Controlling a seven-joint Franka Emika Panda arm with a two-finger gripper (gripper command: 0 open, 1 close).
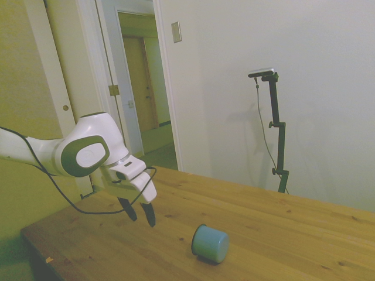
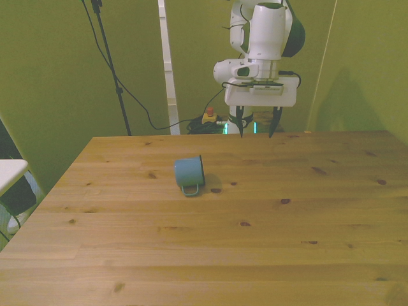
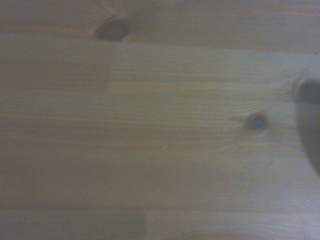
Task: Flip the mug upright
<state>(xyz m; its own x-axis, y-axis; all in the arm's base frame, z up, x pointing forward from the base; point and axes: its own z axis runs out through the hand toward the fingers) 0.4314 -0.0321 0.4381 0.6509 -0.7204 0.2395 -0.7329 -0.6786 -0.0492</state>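
Lying on its side on the wooden table (image 2: 268,255): the mug (image 2: 189,174) (image 1: 210,243), light blue, handle pointing toward the table's near edge in the front view, open mouth facing the front view's right. Sitting well in from every edge, nearer the far edge than the near one. Hovering above the table close to that far edge: the gripper (image 2: 255,126) (image 1: 140,213), fingers spread apart and gripping nothing. Keeping well apart from the mug, off toward the front view's right. Showing only bare, knotted planks in the wrist view.
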